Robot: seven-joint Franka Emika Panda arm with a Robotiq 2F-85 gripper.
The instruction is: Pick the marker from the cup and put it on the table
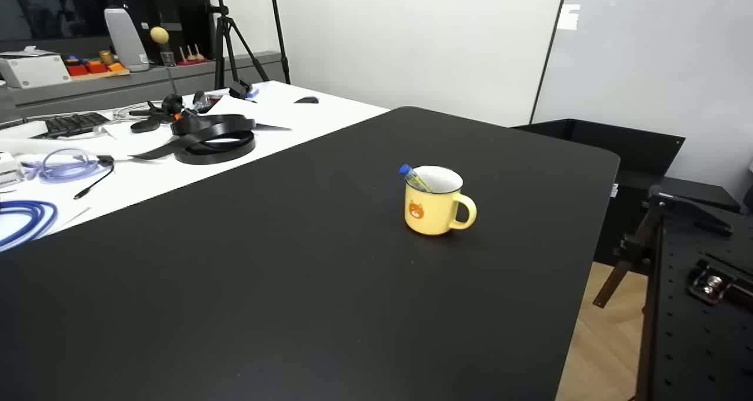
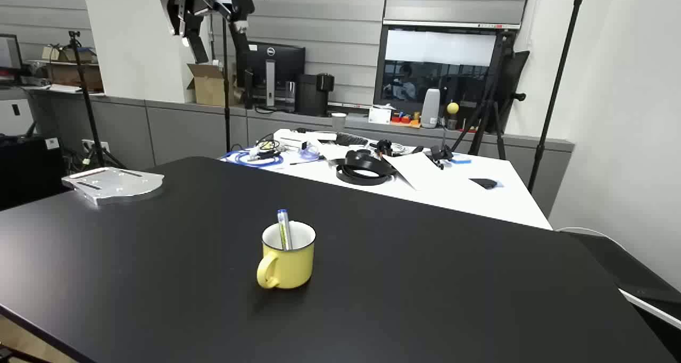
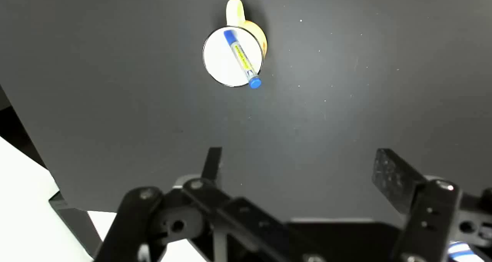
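Note:
The yellow mug, the cup (image 1: 428, 216), stands upright on the black table (image 1: 265, 283). It also shows in an exterior view (image 2: 298, 267) and in the wrist view (image 3: 260, 33). The marker (image 1: 416, 179) leans inside the cup, its blue end above the rim; it also shows in an exterior view (image 2: 285, 234) and in the wrist view (image 3: 242, 58). My gripper (image 2: 221, 70) hangs high above the table, apart from the cup. In the wrist view my gripper (image 3: 298, 151) is open with nothing between its fingers. The cup lies ahead of the fingertips there, handle pointing away.
A white desk (image 1: 306, 116) with cables, a coiled black strap (image 1: 217, 145) and a keyboard (image 1: 73, 123) adjoins the table. A silver metal plate (image 2: 117, 184) lies at the table's far left edge in an exterior view. A black tripod (image 1: 226, 42) stands behind the desk.

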